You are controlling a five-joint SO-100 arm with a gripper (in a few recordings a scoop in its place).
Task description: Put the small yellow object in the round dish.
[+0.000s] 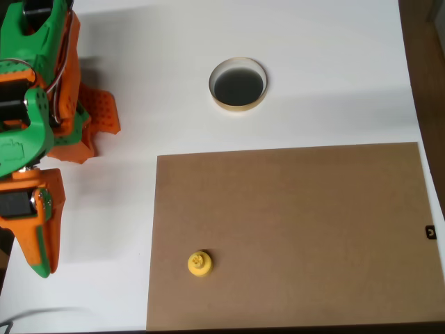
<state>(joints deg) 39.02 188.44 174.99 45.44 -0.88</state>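
Sitting lower centre on brown board (292, 229): small yellow object (199, 264), well right of gripper (43, 261) at lower-left edge; jaws shut; round dish (238, 84) top centre.

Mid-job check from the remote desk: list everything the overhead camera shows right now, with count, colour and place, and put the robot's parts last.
small yellow object: one, bright yellow, on the brown board near its lower left corner, apart from the dish.
round dish: one, cream rim with dark inside, on the white table above the board, upper centre; nothing in it.
brown board: one, flat brown sheet covering the lower right of the table.
white table: one, white, under everything.
small black item: one, at the board's right edge; too small to identify.
arm: one, green and orange, along the left edge.
tool: one, orange and green, pointing down at lower left, holding nothing; shut.
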